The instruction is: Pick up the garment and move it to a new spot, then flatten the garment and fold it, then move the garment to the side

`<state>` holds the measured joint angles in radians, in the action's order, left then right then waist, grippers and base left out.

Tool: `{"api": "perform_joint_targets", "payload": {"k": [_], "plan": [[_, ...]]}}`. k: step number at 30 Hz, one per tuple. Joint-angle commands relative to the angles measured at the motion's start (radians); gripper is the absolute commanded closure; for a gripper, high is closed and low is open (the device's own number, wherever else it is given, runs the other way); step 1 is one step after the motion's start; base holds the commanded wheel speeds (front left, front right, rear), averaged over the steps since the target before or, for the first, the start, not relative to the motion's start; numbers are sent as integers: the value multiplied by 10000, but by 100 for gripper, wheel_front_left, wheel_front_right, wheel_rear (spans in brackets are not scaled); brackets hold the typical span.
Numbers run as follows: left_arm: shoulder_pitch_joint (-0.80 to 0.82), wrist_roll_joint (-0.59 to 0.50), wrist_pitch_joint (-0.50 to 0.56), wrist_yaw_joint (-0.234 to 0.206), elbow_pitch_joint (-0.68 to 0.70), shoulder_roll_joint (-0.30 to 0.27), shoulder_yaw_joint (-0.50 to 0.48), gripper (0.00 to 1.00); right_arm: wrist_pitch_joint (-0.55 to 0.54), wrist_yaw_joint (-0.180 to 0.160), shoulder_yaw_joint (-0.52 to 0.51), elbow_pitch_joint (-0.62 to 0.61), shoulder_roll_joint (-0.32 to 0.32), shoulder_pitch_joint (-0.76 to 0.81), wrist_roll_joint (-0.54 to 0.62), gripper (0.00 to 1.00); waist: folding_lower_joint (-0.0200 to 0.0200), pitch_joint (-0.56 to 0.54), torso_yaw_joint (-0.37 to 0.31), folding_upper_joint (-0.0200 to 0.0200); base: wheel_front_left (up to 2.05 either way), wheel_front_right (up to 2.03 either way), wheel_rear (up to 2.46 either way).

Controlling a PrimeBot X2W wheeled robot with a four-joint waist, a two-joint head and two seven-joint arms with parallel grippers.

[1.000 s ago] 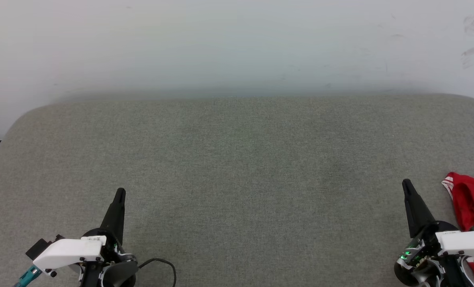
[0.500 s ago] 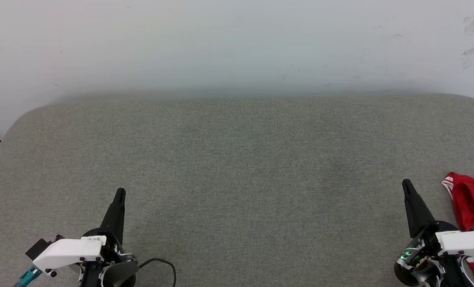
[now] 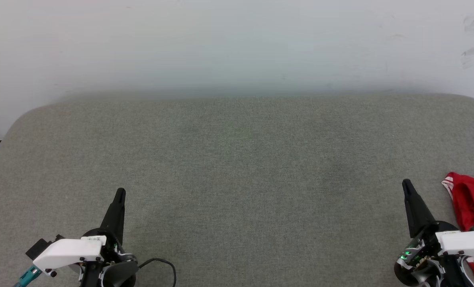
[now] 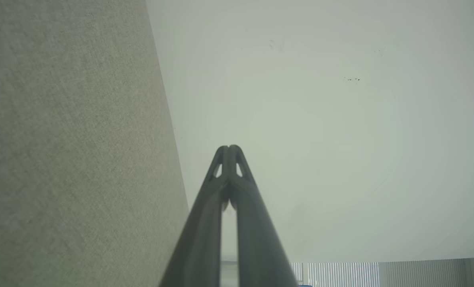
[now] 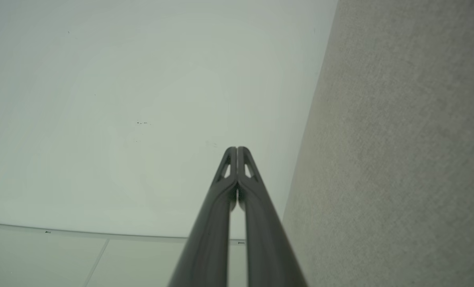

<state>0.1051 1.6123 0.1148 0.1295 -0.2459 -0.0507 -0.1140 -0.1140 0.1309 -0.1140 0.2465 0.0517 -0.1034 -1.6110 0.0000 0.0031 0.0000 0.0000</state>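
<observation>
No change can be made out since the earlier head views. The left gripper (image 3: 120, 191), the right gripper (image 3: 405, 182) and the red garment (image 3: 470, 206) at the right edge of the grey padded surface (image 3: 237, 171) sit exactly where they did, and the camera has not shifted.

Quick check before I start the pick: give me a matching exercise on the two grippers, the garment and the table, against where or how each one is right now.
Column one:
1. left gripper
2. right gripper
3. garment
4. table

Column two:
A. red with striped trim, crumpled at the right edge of the head view
B. shut, holding nothing, at the lower left of the head view
C. grey and fabric-covered, with rounded far corners
D. shut, holding nothing, at the lower right of the head view

Pairs: 1-B, 2-D, 3-A, 4-C
</observation>
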Motion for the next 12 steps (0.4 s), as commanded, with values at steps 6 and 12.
{"api": "perform_joint_targets", "payload": {"k": [6, 12], "plan": [[76, 11, 24, 41, 1, 23, -35, 100, -8, -3, -4, 8, -27, -113, -37, 100, 0, 0, 0, 0, 0, 0, 0], [76, 11, 23, 41, 1, 23, -34, 100, -7, -3, -4, 8, -27, -113, -36, 100, 0, 0, 0, 0, 0, 0, 0]]}}
